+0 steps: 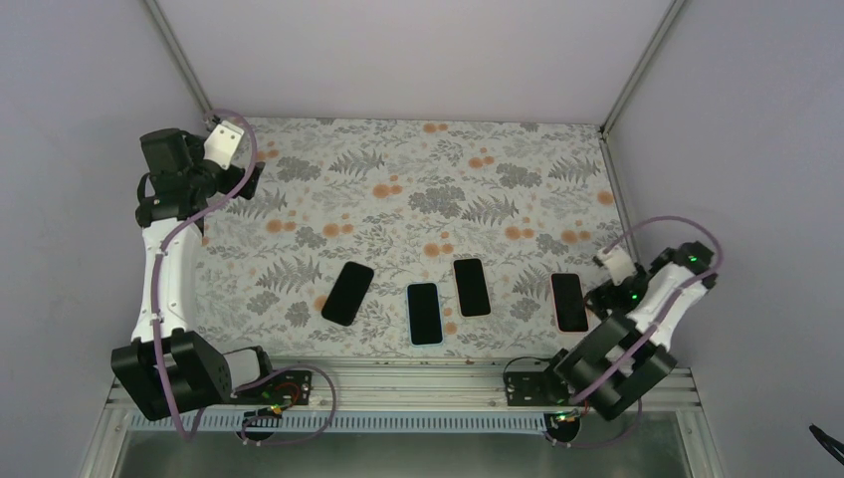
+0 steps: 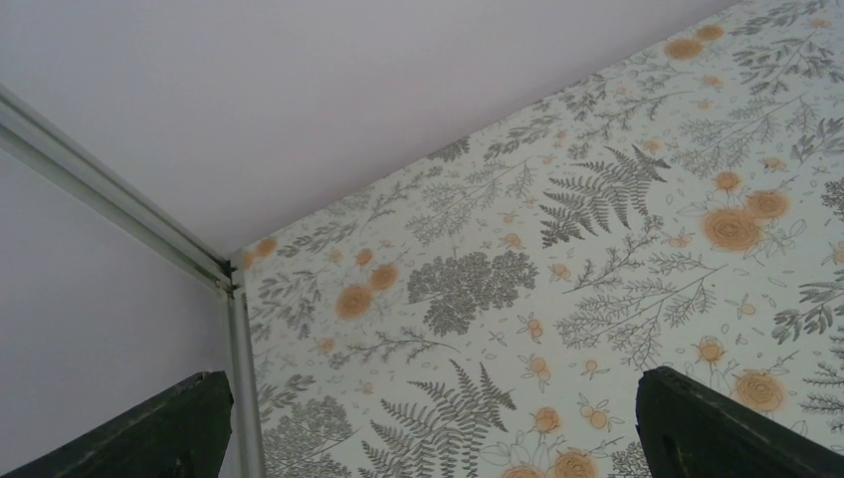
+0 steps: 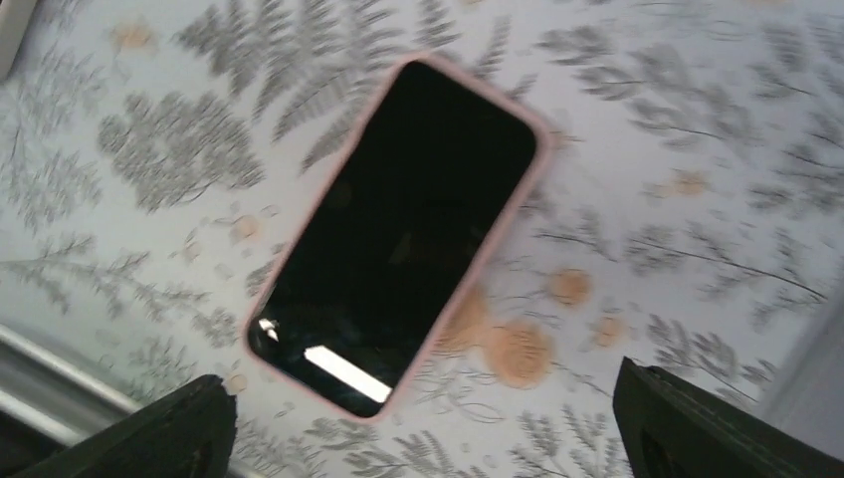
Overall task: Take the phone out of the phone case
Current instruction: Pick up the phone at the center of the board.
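Step in hand: approach only; nothing is grasped and the phone is not yet out of its case.

The right tool [image 3: 423,433] hangs just above the black-screened phone [image 3: 398,234], jaws standing wide apart and empty. That phone sits in a pale pink soft case [image 3: 543,147]. It lies flat and screen up on the floral-printed desk [image 1: 418,189], at the right end of a row of four near the front rail.

The left tool [image 2: 438,428] is likewise spread wide and holds nothing, parked at the far left corner, well apart from every handset.

The rest of the row is a blue-rimmed handset [image 1: 424,313], possibly also cased, though the overhead view is too small to confirm, and two dark handsets [image 1: 347,293].

Next move, in my judgement: one tool pins the pink case while the other peels a corner off the phone.

Markings: no brand, label or writing is legible anywhere.
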Motion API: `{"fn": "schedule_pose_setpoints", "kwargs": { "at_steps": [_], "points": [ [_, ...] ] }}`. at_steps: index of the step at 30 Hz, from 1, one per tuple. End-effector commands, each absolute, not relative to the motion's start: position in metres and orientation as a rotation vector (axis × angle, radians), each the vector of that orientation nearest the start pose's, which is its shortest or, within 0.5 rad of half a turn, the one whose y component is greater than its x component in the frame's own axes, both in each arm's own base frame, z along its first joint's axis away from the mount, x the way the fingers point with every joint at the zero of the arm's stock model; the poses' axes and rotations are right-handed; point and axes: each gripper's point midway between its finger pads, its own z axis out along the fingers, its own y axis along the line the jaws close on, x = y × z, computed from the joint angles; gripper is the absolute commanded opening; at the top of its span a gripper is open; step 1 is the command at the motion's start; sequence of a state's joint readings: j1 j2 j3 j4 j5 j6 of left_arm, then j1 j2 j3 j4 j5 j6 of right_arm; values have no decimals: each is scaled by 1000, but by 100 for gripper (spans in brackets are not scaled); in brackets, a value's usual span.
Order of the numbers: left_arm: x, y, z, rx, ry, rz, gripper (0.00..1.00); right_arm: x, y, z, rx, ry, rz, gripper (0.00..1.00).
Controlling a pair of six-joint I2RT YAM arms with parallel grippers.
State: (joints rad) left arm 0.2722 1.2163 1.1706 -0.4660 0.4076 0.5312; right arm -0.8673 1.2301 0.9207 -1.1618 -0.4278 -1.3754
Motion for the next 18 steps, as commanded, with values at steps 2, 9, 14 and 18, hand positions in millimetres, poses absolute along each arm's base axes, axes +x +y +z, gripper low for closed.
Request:
{"fn": "schedule_pose_setpoints", "kwargs": {
  "at_steps": [2,9,14,18],
  "points": [
    [386,30,288,509,1981,4,100,162,-80,100,-843,2746,22,100],
    [388,31,271,500,2005,-4,100,190,-88,87,-540,2866,78,100],
    [390,41,261,479,2034,51,100,198,-84,72,-429,2922,137,100],
    [391,43,253,477,2048,56,100,205,-65,66,-449,2925,131,100]
  ]
}}
